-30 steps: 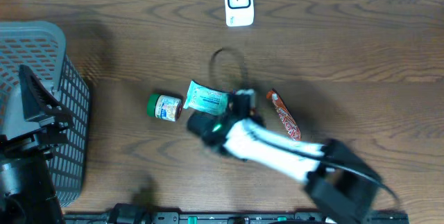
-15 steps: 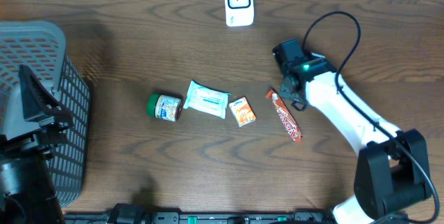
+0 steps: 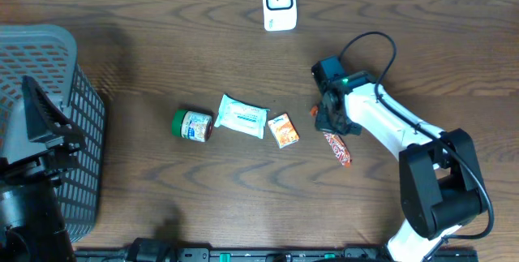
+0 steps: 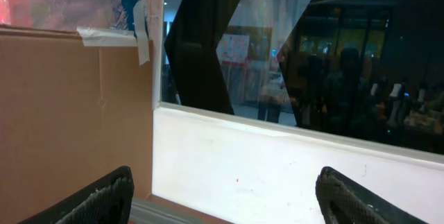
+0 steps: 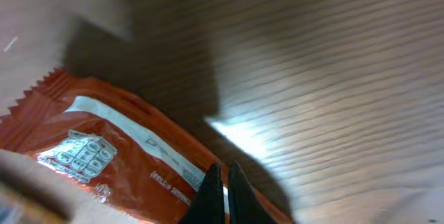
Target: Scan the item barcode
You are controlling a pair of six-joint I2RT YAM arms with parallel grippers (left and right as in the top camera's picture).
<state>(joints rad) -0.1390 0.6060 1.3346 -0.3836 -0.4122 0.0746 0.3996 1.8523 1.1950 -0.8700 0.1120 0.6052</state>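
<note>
Dark wood-grain surface (image 3: 162, 205) fills your overhead view. Your right tool (image 5: 222, 182) sits right of centre with its fingers pressed together, tips meeting on the orange-red snack bar (image 3: 340, 152); you cannot tell whether they pinch the wrapper. The bar lies flat, running from the tool toward 5 o'clock. At the tool's 9 o'clock, a small orange box (image 3: 283, 130), a wipes pack (image 3: 242, 116) and a green-lidded jar (image 3: 192, 125) lie in a row. The white scanner (image 3: 278, 2) stands at 11 o'clock, well apart. Your left tool (image 4: 223, 179), fingers wide apart and empty, is raised by the grey basket (image 3: 49, 59) at far 9 o'clock.
</note>
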